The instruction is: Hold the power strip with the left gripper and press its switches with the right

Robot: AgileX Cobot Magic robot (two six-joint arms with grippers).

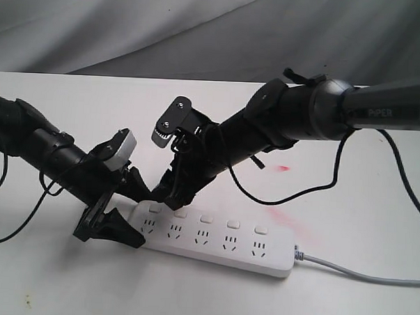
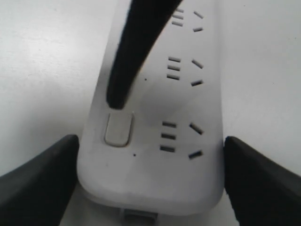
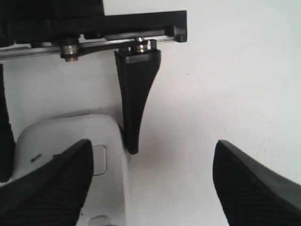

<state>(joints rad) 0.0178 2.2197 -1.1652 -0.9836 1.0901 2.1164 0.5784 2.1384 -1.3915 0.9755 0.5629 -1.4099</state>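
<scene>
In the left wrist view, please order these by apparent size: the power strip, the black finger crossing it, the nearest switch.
Largest to smallest:
1. power strip, filling most of the view
2. black finger; it lies in front of the strip, so nearness may enlarge it
3. switch, clearly smallest

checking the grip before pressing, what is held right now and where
The left gripper clamps the power strip across its width at the end away from the cord, a finger on each long side. The right gripper is open, holding nothing.
</scene>
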